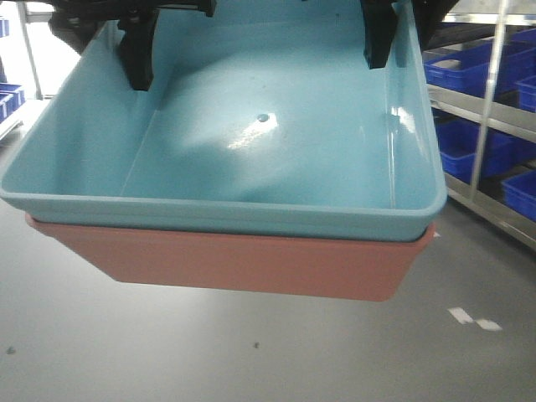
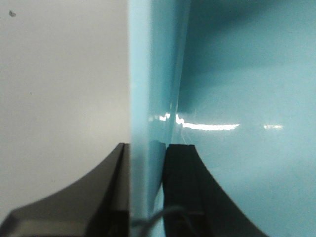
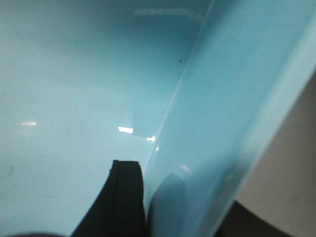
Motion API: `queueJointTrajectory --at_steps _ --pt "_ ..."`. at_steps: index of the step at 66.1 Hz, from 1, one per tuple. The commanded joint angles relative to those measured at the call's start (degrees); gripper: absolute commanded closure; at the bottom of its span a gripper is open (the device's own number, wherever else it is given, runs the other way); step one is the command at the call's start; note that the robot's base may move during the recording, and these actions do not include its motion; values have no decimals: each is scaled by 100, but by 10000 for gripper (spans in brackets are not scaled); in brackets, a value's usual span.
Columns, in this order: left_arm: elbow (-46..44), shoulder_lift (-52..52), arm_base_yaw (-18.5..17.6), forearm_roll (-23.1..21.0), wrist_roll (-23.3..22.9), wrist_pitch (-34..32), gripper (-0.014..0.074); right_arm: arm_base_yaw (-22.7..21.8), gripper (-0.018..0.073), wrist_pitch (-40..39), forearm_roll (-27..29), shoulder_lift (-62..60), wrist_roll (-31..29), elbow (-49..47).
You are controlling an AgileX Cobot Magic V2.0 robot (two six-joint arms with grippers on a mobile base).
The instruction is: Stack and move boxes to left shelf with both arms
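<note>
The light blue box sits nested inside the salmon pink box, and both hang above the grey floor. My left gripper is shut on the blue box's left wall, one black finger inside and one outside. My right gripper is shut on the right wall, with its inner finger against the blue wall. In the wrist views the left gripper and the right gripper straddle the rim. Of the left shelf only a steel post and a few dark blue bins at the far left edge show.
A steel rack holding dark blue bins runs along the right side. More dark blue bins sit at the far left. White tape scraps lie on the grey floor.
</note>
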Motion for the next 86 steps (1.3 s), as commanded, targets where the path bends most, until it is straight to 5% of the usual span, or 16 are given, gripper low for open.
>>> queueJointTrajectory --at_steps 1,86 --pt "-340 -296 -251 -499 -105 -1336 601 177 503 -1303 522 -238 -126 -282" --pt "-340 -261 -251 -489 -105 -1336 601 177 503 -1302 511 -238 -126 -282"
